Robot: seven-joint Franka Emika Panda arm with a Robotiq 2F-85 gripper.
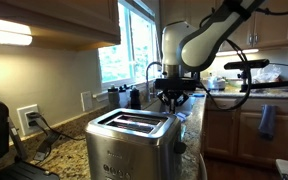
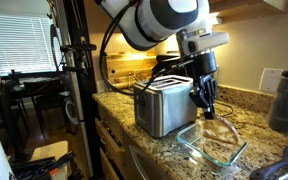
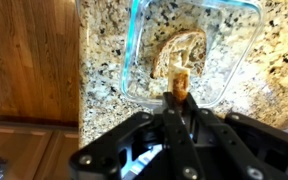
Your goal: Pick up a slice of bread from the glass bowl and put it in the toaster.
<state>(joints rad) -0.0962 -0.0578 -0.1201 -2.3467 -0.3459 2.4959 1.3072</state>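
Slice of bread [image 3: 179, 78] pinched edge-on in gripper [image 3: 178, 95], fingers closed on it, above glass bowl [image 3: 132, 60] near front edge of bench [image 3: 102, 40]; another slice [image 3: 187, 48] flat in bowl; toaster [image 2: 162, 108] just beside bowl along same edge; slots [image 1: 124, 121] unobstructed; lift clear of bowl rim, then align slice with slot length

Opposed exterior views (toaster [image 1: 132, 145] [image 2: 164, 108] shared), wrist downward
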